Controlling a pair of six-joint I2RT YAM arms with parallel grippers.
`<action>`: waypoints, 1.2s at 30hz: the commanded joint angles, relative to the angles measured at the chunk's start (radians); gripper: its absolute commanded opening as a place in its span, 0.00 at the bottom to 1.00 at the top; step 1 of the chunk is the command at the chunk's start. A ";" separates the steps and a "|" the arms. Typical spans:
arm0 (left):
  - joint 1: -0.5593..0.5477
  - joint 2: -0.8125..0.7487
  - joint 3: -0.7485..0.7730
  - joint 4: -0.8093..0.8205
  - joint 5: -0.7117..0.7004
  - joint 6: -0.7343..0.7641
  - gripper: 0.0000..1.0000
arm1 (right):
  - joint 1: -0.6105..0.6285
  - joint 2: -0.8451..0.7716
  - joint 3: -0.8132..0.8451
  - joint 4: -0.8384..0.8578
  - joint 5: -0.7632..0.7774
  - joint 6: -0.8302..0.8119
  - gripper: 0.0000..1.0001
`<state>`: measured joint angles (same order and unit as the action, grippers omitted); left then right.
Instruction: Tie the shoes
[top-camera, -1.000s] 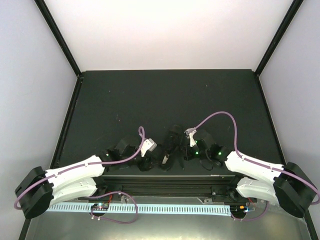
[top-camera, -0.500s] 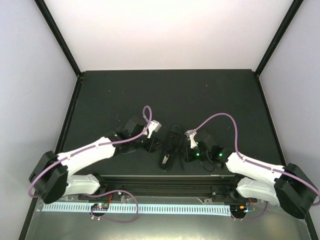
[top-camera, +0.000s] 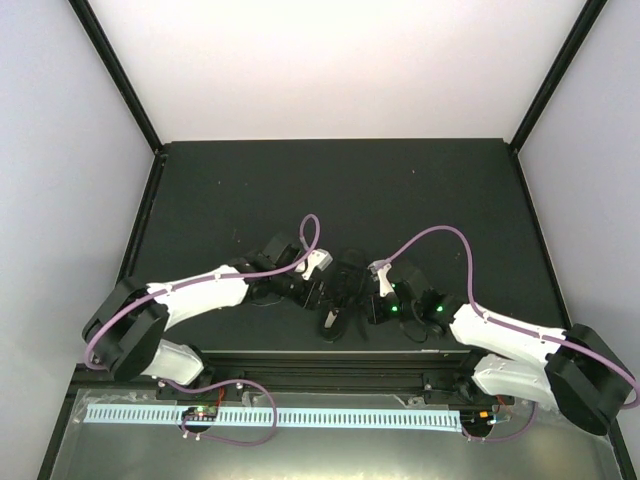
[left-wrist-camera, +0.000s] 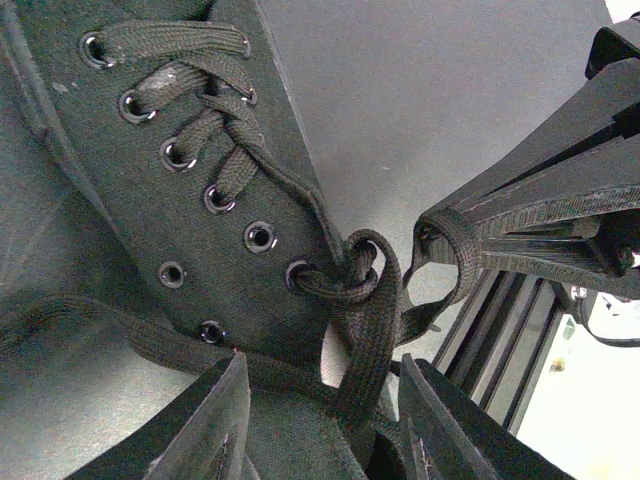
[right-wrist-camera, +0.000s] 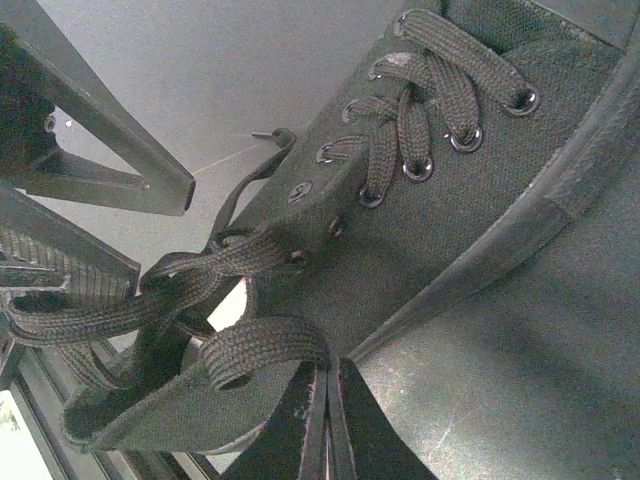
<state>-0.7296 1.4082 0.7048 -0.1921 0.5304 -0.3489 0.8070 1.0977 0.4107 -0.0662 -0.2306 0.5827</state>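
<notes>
The small black lace-up shoe (top-camera: 345, 285) lies near the table's front edge, toe pointing away, with both grippers at its sides. My left gripper (top-camera: 312, 290) is at the shoe's left side. In the left wrist view it (left-wrist-camera: 325, 425) is open, and a lace strand (left-wrist-camera: 365, 360) runs down from the crossed laces (left-wrist-camera: 352, 272) between its fingers. My right gripper (top-camera: 372, 300) is at the shoe's right side. In the right wrist view it (right-wrist-camera: 325, 415) is shut on a lace loop (right-wrist-camera: 262, 350) at the shoe's opening. The pale lining (right-wrist-camera: 232, 305) shows through a gap.
The black table (top-camera: 340, 190) is bordered by a dark rail (top-camera: 330, 362) just behind the shoe's heel. White walls stand at the back and both sides. In the left wrist view the right gripper's fingers (left-wrist-camera: 560, 190) are close by, at the upper right.
My left arm has swung right and forward from the front rail up to the shoe's left side. My right gripper and the shoe have hardly moved.
</notes>
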 joint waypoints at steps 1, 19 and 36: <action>0.002 0.020 0.025 0.039 0.049 0.016 0.42 | -0.003 0.004 0.011 0.026 -0.016 -0.001 0.02; 0.002 0.087 0.030 0.066 0.076 0.004 0.09 | -0.003 -0.010 0.025 0.012 -0.004 0.011 0.02; 0.002 -0.001 -0.045 0.223 0.012 -0.025 0.02 | -0.001 0.065 0.142 0.043 -0.012 0.015 0.02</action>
<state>-0.7296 1.4254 0.6685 -0.0326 0.5579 -0.3634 0.8074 1.1419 0.5175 -0.0597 -0.2394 0.5869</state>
